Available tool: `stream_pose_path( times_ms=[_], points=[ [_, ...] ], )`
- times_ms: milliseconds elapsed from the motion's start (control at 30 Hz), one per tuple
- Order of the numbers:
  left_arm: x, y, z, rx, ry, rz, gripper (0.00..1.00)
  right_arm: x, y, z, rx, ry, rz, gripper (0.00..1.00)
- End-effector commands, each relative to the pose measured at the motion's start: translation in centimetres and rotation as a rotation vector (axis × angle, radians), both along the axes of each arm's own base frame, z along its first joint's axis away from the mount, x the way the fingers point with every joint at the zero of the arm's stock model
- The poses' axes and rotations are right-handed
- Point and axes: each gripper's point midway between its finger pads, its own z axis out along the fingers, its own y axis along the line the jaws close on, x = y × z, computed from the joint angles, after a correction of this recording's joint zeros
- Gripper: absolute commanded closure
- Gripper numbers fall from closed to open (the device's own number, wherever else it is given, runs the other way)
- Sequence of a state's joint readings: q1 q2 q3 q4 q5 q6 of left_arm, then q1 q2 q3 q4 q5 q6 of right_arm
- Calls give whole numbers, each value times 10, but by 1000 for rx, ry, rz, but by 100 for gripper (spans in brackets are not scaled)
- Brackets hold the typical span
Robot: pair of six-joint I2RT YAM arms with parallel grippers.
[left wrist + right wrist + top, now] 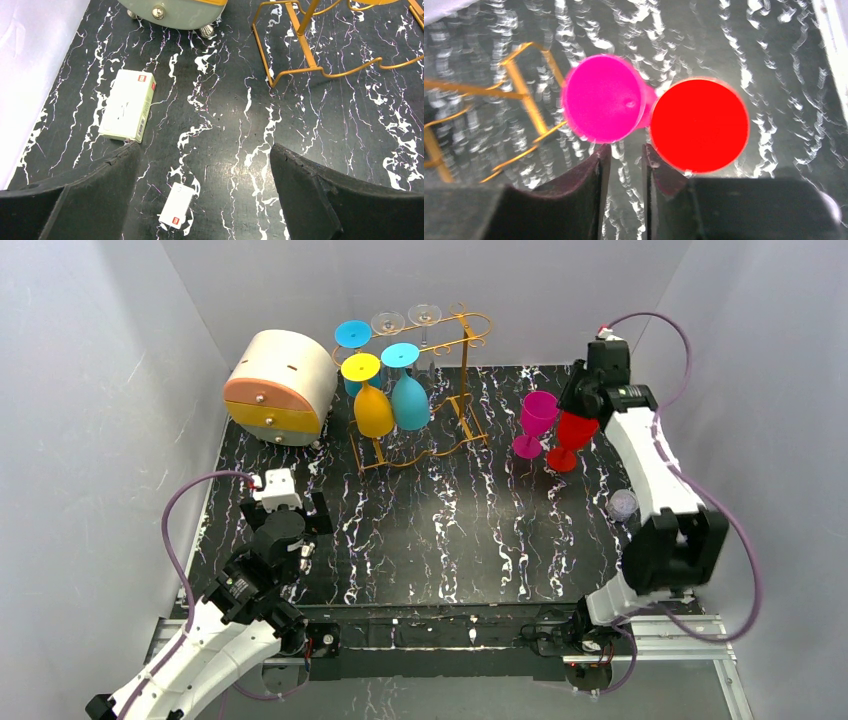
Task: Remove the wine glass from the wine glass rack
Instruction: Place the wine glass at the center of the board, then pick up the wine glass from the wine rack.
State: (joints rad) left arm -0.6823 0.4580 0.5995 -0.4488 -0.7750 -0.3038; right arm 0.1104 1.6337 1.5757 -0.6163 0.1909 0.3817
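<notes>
Your right gripper (625, 150), upper right of top view: jaws slightly parted, empty, over the red glass (699, 125) beside the pink glass (604, 97); rack (466, 380) well apart. Your left gripper (204, 150): wide, empty.

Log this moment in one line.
left claw: open | right claw: slightly open, empty, above magenta glass and red glass | both glasses: upright, off wine glass rack

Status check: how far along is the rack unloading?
Done: magenta glass and red glass stand on the table, off the wine glass rack. In hand: nothing; right end effector hovers over them, jaws slightly apart and empty; left end effector idle, open. Left: five glasses, e.g. the yellow glass, hang on the rack.
</notes>
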Motion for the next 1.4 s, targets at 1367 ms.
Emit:
stream_pose_path(
  times_ms=[1367],
  points=[
    [9, -16, 6, 8, 32, -51, 2, -72, 302, 190, 827, -590, 216, 36]
  ],
)
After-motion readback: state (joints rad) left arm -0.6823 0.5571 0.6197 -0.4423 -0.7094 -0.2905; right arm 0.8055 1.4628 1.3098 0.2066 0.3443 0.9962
